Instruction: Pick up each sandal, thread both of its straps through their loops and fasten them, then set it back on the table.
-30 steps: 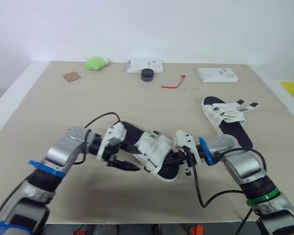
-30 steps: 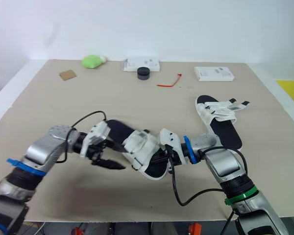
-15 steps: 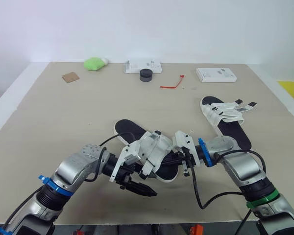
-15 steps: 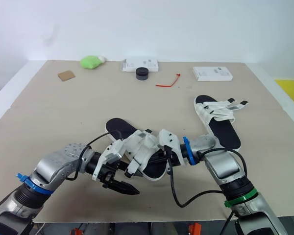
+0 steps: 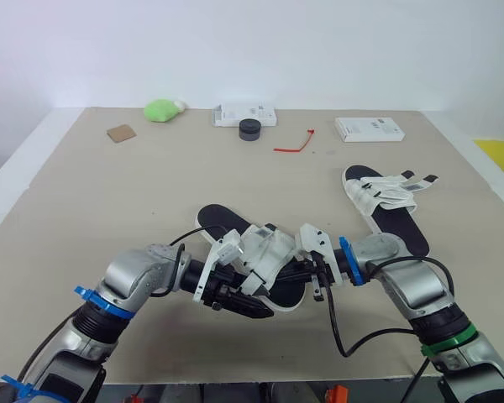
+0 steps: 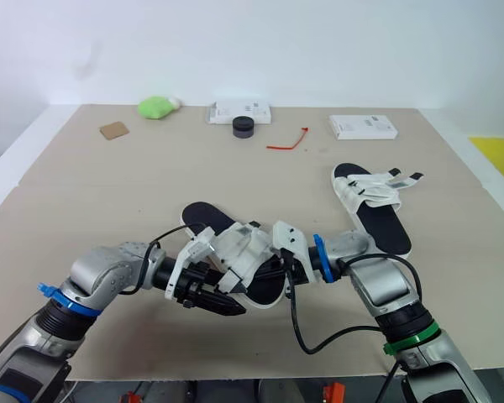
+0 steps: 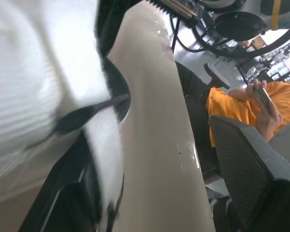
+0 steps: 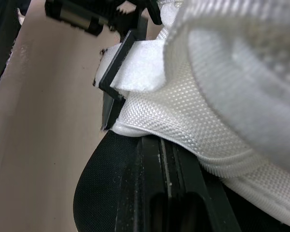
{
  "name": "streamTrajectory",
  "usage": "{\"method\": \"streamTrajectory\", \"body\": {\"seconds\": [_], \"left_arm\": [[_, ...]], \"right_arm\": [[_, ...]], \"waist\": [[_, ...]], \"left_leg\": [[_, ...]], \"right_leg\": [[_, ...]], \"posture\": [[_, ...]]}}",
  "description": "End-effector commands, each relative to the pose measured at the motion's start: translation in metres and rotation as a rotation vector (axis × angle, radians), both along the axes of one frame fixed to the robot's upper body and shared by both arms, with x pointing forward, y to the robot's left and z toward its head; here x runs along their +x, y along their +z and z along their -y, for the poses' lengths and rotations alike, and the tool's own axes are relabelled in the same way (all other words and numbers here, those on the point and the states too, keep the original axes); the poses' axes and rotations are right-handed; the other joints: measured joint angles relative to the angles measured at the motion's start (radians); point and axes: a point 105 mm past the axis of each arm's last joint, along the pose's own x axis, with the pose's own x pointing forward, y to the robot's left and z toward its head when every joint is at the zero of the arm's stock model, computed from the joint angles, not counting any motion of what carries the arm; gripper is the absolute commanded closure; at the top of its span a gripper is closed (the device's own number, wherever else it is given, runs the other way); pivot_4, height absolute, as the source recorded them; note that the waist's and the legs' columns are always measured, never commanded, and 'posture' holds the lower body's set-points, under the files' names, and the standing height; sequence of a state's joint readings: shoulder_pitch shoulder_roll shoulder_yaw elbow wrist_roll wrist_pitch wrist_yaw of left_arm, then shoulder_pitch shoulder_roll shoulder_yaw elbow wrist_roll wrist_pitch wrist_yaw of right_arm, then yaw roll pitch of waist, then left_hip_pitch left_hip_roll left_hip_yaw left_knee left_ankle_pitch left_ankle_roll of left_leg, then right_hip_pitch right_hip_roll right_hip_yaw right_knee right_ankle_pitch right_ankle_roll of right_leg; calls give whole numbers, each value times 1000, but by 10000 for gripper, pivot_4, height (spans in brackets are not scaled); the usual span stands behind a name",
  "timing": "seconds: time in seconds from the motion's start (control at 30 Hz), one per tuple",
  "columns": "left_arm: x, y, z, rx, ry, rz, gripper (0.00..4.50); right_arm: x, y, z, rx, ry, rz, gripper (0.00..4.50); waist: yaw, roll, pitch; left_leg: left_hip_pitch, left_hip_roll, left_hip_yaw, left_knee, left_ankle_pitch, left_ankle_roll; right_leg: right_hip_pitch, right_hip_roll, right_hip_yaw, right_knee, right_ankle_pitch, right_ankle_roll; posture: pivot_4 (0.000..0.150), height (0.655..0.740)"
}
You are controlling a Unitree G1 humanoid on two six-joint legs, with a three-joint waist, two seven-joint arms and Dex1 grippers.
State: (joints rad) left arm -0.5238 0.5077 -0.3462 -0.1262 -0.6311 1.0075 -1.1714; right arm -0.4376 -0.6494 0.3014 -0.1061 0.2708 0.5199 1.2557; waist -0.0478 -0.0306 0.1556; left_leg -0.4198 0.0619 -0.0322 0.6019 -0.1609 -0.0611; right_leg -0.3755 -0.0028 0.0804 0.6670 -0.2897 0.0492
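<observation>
Right hand [image 5: 312, 270] grasps sandal [image 5: 222, 222] near desk [image 5: 84, 193] front edge. Left hand [image 5: 250, 304] part open, just beside its strap [image 5: 267, 253]. Open room leftward. Second sandal [image 5: 388, 215] nearer right edge.

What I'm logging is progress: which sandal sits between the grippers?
The near sandal, flanked by the left gripper and right gripper; the far sandal lies apart on the right.

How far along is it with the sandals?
Nothing looks finished yet. In hand: the near sandal, between the left gripper and right gripper at its white straps. To do: the far sandal lies on the table, strap ends splayed loose, apparently unfastened.
</observation>
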Motion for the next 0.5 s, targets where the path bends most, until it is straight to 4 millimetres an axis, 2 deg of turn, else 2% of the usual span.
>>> {"method": "streamTrajectory", "body": {"seconds": [0.03, 0.07, 0.1, 0.17, 0.33, 0.37, 0.5], "left_arm": [[14, 2, -8, 34, 60, 22, 12744], [16, 2, -8, 36, 62, 25, 18325], [18, 4, -8, 35, 60, 27, 18967], [20, 6, -9, 34, 60, 23, 28344], [21, 5, -14, 71, 30, 25, 43252], [20, 6, -16, 76, 20, 27, 44381], [6, 25, -21, 59, -75, 19, 44381]], "right_arm": [[-14, -32, 0, -67, 10, -116, 45000], [-14, -33, 0, -68, 10, -114, 45000], [-14, -33, -1, -67, 10, -114, 45000], [-13, -32, -1, -67, 10, -112, 45000], [-10, -32, -2, -64, 8, -100, 45000], [-9, -32, -2, -64, 8, -98, 45000], [-5, -31, -4, -60, 5, -87, 45000]], "waist": [[0, 0, 0], [0, 0, 0], [0, 0, 0], [0, 0, 0], [-1, 0, 0], [-1, 0, 0], [-7, 0, 0]], "left_leg": [[0, 0, 0, 0, 0, 0], [0, 0, 0, 0, 0, 0], [0, 0, 0, 0, 0, 0], [0, 0, 0, 0, 0, 0], [0, 0, 0, -1, 0, 0], [0, 0, 0, -2, 0, 0], [1, 2, 0, -3, 0, 0]], "right_leg": [[0, 0, 0, 0, 0, -1], [0, 0, 0, 0, 0, -1], [0, 0, 0, 0, 0, -1], [0, 0, 0, 0, -1, -1], [0, 1, 0, 0, 1, 1], [0, 1, 0, 0, 0, 1], [-1, 2, 0, 0, 0, 0]], "posture": [[1500, 7400], [1500, 7400], [1500, 7400], [1500, 7400], [1500, 7400], [1500, 7400], [1500, 7400]]}}
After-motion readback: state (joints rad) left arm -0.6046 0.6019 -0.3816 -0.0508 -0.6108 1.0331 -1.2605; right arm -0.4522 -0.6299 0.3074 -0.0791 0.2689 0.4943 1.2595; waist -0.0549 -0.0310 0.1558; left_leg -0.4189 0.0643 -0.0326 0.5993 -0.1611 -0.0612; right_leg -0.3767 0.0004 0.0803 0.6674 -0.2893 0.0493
